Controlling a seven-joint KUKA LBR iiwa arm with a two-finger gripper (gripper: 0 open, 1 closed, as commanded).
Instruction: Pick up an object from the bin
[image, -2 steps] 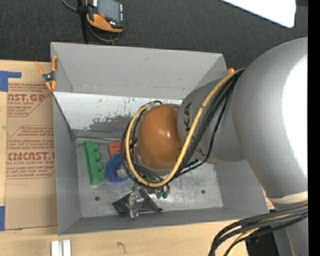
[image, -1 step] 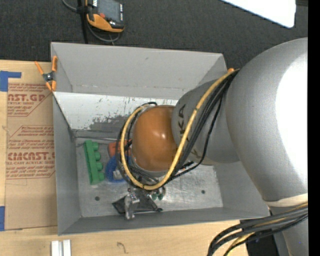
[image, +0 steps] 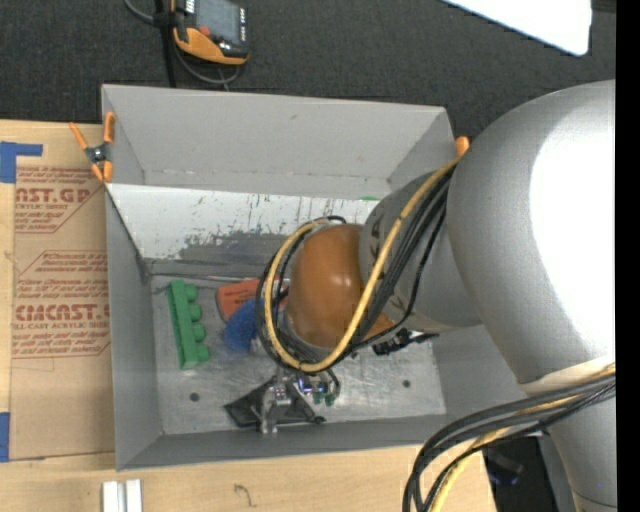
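The gripper (image: 285, 398), open or closed I cannot tell, meets a flat black piece (image: 245, 408) right of the green block (image: 187, 325); probably light and stiff, best pinched by its edge.

Bright, even overhead light on bin (image: 280, 130); far wall pale, scuffed floor duller. Pale arm shell (image: 540, 230) brightest, close to glare along upper curve. Soft sheen on orange wrist cover (image: 325, 285). Shadow pooled beneath cover and along near wall; green block (image: 187, 322) evenly lit; surrounding black mat (image: 350, 50) dark
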